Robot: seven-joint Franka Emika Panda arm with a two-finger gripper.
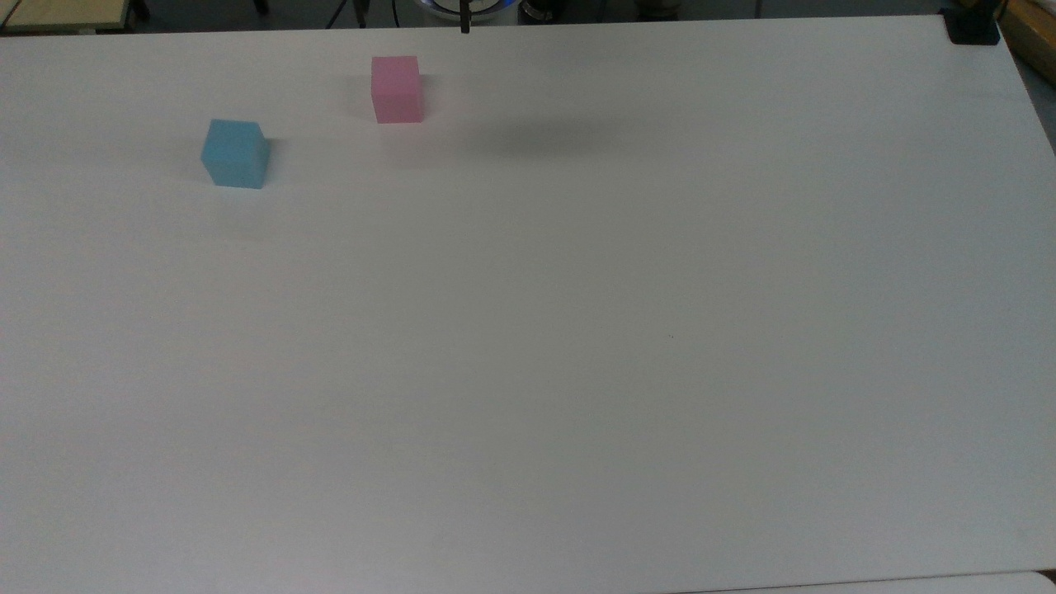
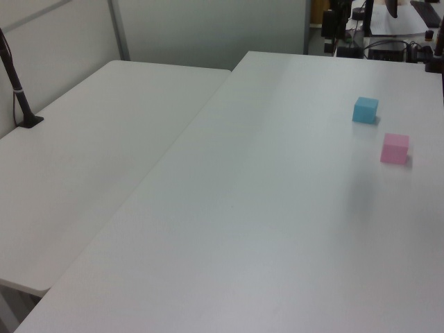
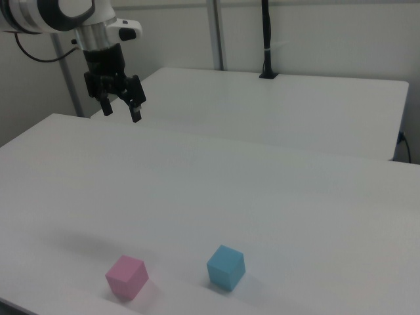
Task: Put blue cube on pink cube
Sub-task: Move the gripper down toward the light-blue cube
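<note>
The blue cube (image 1: 236, 153) sits on the white table (image 1: 528, 330) toward the top view's upper left. The pink cube (image 1: 397, 89) stands apart from it, further toward the table's far edge. In the left view the blue cube (image 2: 365, 109) lies just beyond the pink cube (image 2: 395, 148), at the left view's right. In the right view the pink cube (image 3: 126, 277) and blue cube (image 3: 226, 267) rest side by side near the front edge. My gripper (image 3: 121, 109) hangs high above the table at the right view's upper left, far from both cubes, open with nothing between its fingers.
A second white table (image 2: 90, 152) adjoins this one. A black pole on a clamp (image 2: 19, 97) stands on it, seen also as the pole (image 3: 266, 39) in the right view. A black mount (image 1: 973, 29) sits at the top view's upper right corner.
</note>
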